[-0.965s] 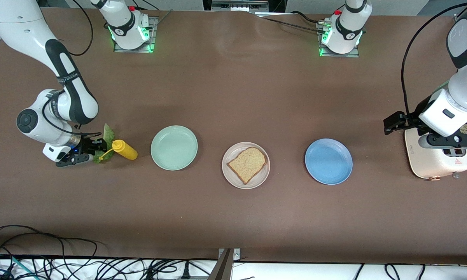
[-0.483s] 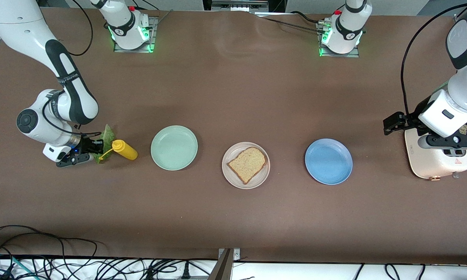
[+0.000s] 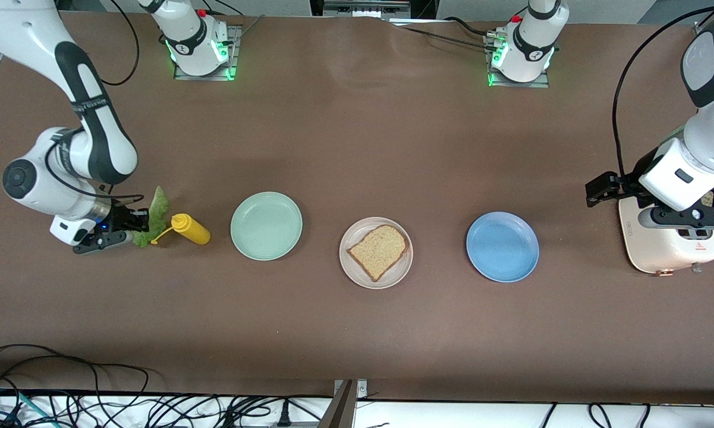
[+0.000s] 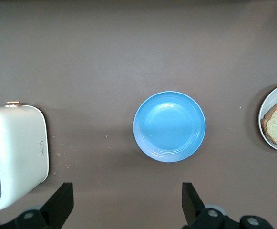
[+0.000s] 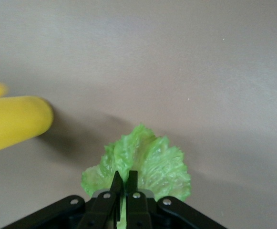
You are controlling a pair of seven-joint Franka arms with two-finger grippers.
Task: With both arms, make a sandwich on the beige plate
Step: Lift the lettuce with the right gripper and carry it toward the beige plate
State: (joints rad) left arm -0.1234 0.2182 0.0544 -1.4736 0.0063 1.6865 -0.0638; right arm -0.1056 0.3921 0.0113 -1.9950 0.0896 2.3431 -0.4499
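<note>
3 plates in front view: mint green plate (image 3: 266,226), beige plate (image 3: 376,252) and blue plate (image 3: 502,246) in a row, 1 bread slice (image 3: 378,251) lying on the beige one
Front view, right arm's end: right gripper (image 3: 132,226) low at the table, pinched on the lettuce leaf (image 3: 152,215), yellow squeeze bottle (image 3: 191,229) just beside it
Front view, left arm's end: left gripper (image 3: 686,217) waits over the white toaster (image 3: 669,245)
Left wrist view: left gripper (image 4: 128,209) released, fingers spread wide with nothing between them; blue plate (image 4: 169,126) below, toaster (image 4: 15,155) and an edge of the beige plate (image 4: 271,119) at the margins
Right wrist view: right gripper (image 5: 124,182) clenched on the lettuce leaf (image 5: 145,162) at its near edge, squeeze bottle (image 5: 15,122) close by
Step in hand, my call: lift straight up clear of the bottle, carry over the mint plate, lay the leaf flat on the bread
Writing: small label and red warning mark on the toaster, unreadable; lettering on the right arm's dark band, too small to read
</note>
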